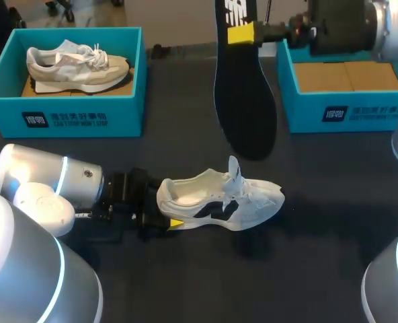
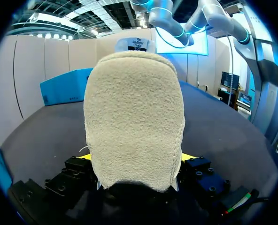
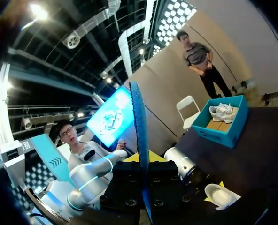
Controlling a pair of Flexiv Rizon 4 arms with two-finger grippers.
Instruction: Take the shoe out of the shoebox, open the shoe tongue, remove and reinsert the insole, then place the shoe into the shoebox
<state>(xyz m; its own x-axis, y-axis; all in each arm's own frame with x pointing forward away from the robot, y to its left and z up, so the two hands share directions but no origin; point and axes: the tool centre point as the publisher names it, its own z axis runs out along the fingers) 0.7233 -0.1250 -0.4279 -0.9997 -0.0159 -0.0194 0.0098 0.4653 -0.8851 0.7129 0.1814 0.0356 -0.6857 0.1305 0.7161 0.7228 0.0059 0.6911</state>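
Note:
A white shoe with black side marks [image 1: 220, 199] lies on the dark table, toe to the right. My left gripper [image 1: 167, 208] has its fingers wide apart around the heel, one on each side and touching, so it holds the shoe. In the left wrist view the fuzzy heel [image 2: 134, 117] fills the space ahead of the left gripper [image 2: 136, 158], a yellow tip showing on either side. My right gripper [image 1: 242, 33] is shut on a black insole [image 1: 245, 101], which hangs in the air above the table. In the right wrist view the insole [image 3: 140, 140] stands edge-on in the right gripper [image 3: 143, 161].
At the back left a teal shoebox [image 1: 85, 118] holds a beige shoe [image 1: 74, 66]. A second teal shoebox [image 1: 347, 111] at the back right shows only its cardboard floor, with my right arm above it.

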